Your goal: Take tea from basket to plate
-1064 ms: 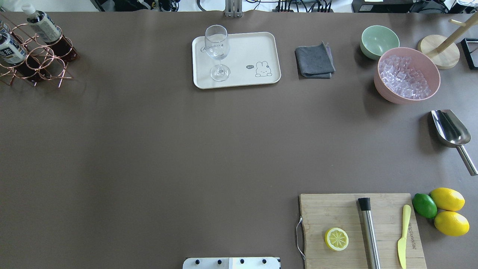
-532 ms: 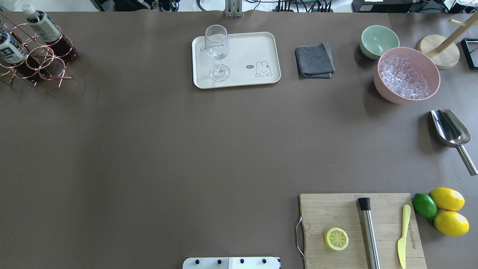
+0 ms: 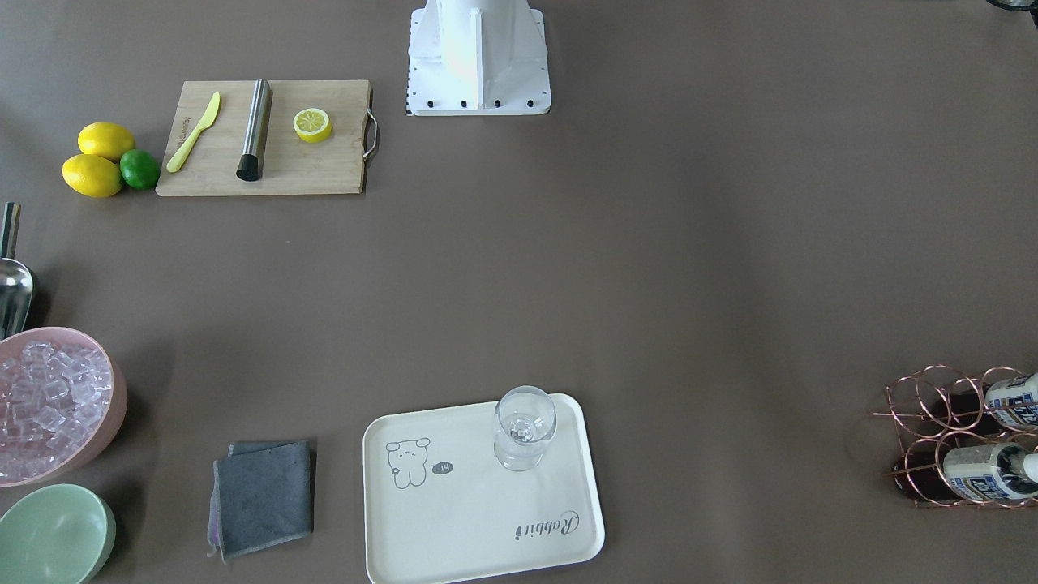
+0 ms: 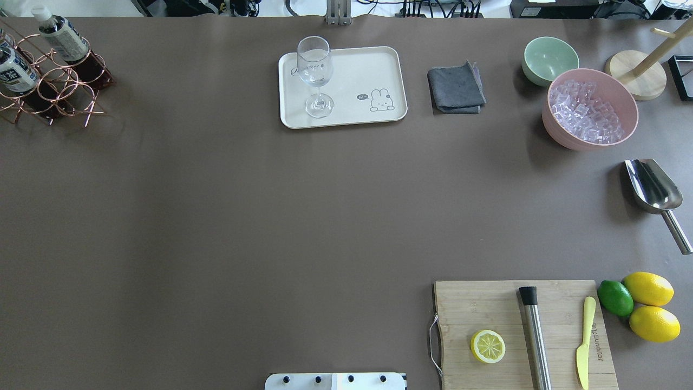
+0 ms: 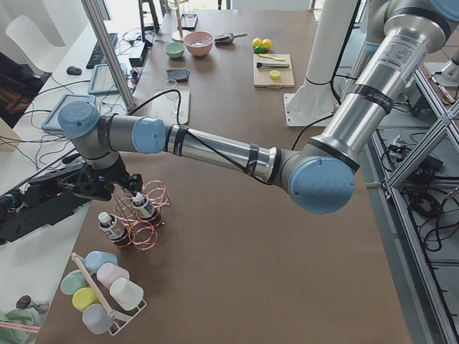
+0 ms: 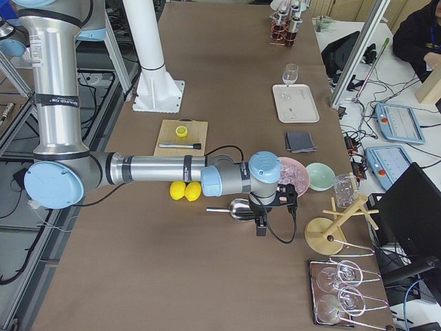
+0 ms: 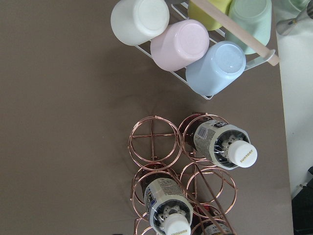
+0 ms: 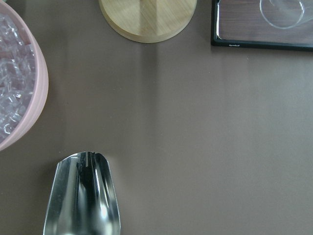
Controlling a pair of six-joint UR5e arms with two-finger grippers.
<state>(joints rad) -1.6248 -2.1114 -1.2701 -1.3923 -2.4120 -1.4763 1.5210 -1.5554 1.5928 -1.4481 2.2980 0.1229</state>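
Note:
Three tea bottles (image 7: 222, 144) with white caps lie in a copper wire basket (image 7: 154, 142) at the table's far left corner (image 4: 59, 92). Bottles show in the overhead view and in the front view. The cream plate (image 4: 352, 70) with the rabbit drawing sits at the far middle. A clear wine glass (image 4: 315, 76) stands on it. My left gripper (image 5: 123, 188) hovers just over the basket; I cannot tell whether it is open or shut. My right gripper (image 6: 262, 222) hangs over the metal scoop (image 8: 83, 196); I cannot tell its state either.
A white wire rack of pastel cups (image 7: 188, 46) stands beside the basket. A grey cloth (image 4: 456, 89), a mint bowl (image 4: 549, 57), a pink ice bowl (image 4: 631, 103) and a wooden stand (image 4: 636, 73) sit far right. A cutting board (image 4: 487, 303) lies near right.

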